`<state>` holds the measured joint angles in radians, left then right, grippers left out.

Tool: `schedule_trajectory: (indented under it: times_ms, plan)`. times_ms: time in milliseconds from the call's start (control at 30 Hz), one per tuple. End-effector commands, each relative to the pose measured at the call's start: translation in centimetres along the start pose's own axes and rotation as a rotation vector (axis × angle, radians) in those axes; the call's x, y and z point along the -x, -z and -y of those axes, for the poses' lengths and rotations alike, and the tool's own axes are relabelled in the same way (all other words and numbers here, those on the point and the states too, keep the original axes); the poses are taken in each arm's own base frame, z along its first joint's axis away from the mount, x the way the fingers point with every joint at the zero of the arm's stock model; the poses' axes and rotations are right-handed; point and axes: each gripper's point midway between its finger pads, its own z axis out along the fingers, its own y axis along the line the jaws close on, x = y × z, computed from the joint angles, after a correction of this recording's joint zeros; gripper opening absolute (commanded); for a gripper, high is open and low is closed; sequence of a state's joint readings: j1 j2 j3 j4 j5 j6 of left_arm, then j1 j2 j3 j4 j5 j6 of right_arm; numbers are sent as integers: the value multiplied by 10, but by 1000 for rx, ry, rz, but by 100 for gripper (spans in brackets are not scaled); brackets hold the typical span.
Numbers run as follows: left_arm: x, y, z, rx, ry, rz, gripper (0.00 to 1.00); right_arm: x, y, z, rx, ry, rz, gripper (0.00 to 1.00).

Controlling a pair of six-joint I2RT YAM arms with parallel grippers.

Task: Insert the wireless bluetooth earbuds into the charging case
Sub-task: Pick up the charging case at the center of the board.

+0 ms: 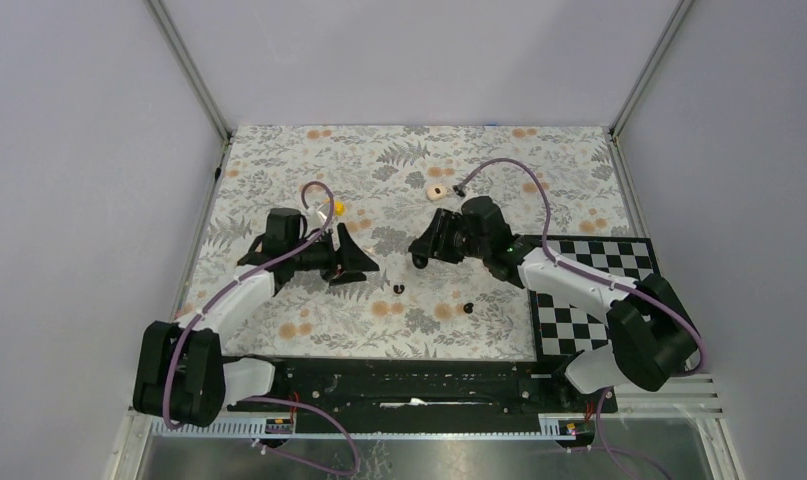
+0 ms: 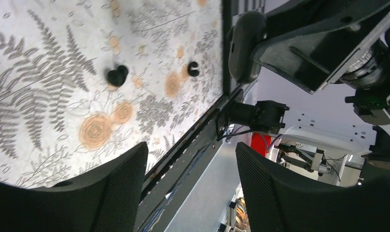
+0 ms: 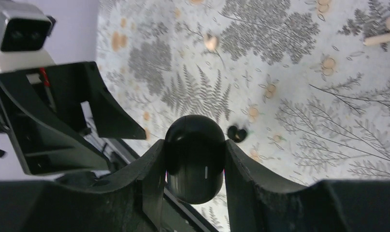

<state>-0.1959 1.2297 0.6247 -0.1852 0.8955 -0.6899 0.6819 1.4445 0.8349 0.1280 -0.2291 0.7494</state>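
The charging case (image 3: 195,157) is a glossy black pebble, gripped between my right gripper's (image 3: 193,145) fingers and held closed above the table. It also shows in the top view (image 1: 420,261) and the left wrist view (image 2: 245,46). Two tiny black earbuds lie on the floral cloth: one (image 1: 398,289) between the grippers, the other (image 1: 468,307) nearer the front edge. In the left wrist view they are to the left (image 2: 117,76) and in the middle (image 2: 193,68). One earbud (image 3: 237,134) shows just beside the case. My left gripper (image 1: 354,262) is open and empty (image 2: 190,188), facing the right gripper.
A peach disc (image 1: 438,192) lies behind the right gripper, and a small yellow object (image 1: 339,209) behind the left gripper. A checkerboard (image 1: 589,290) covers the table's right side under the right arm. The black front rail (image 1: 409,375) runs along the near edge.
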Motion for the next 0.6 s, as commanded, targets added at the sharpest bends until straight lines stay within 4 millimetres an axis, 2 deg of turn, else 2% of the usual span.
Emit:
schedule_trajectory:
  times_ms: [0,133,200,367,500,567]
  plan:
    - [11,4,41,-105,-179,71,71,22,6,-38,89,-142,28,18]
    - [18,-6,49,30,-338,155,80,29,6,-41,-3,-282,74,15]
    - [18,-10,61,30,-391,184,83,32,9,-42,-31,-332,99,15]
    - [25,-18,79,35,-473,244,84,26,13,-32,-76,-411,105,15]
    - [30,-28,85,67,-495,278,82,25,15,-29,-76,-456,123,16]
    - [32,-32,87,67,-494,281,80,32,17,-37,-35,-456,148,16]
